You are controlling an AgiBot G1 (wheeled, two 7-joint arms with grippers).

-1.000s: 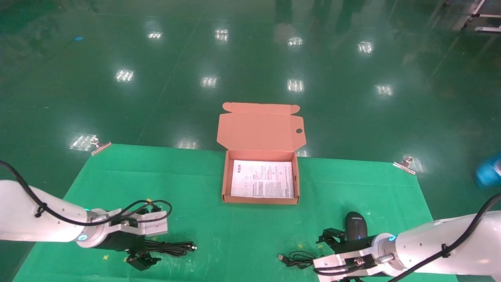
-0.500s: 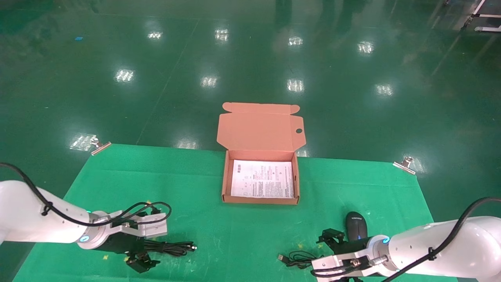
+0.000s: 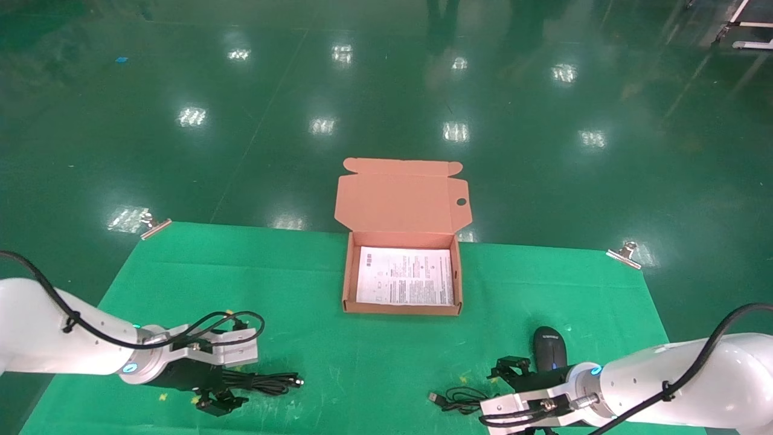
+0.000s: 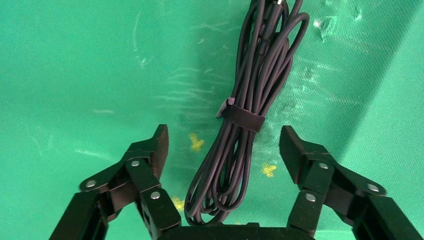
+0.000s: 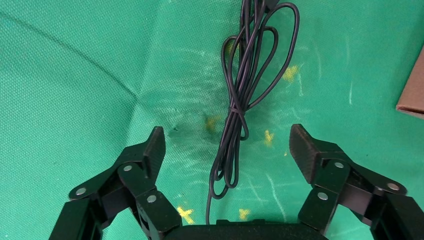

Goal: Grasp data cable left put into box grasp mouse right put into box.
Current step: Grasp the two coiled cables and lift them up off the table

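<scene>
Left gripper (image 3: 220, 386) has dropped slightly lower onto the cable (image 3: 266, 382) since the earlier frame; right arm barely shifted, box and mouse unmoved. Left gripper is at the near left of the cloth (image 3: 314, 338), fingers (image 4: 150, 150) spread wide. In the wrist view the cable (image 4: 245, 115) bundle lies between them, its tied middle just ahead of the fingertips, looped end back near the palm; neither finger touches it. Plug end points right toward table centre. Left arm reaches in low from the left edge, wrist roughly level.

Right gripper (image 3: 513, 370) is at the near right, fingers (image 5: 310, 150) also spread wide, nothing held. The cord (image 5: 240, 100) lies loose on the cloth between the fingers, no contact. USB plug (image 3: 433, 397) lies left of the gripper. Mouse (image 3: 549, 348) sits on the cloth just right of and beyond the fingertips. Right arm comes in low from the right edge.

Farther back, centre, the box (image 3: 346, 284) sits open, lid (image 3: 398, 199) tilted back, only a white printed sheet (image 3: 406, 276) inside. Clips (image 3: 625, 254) hold the cloth's far corners.
</scene>
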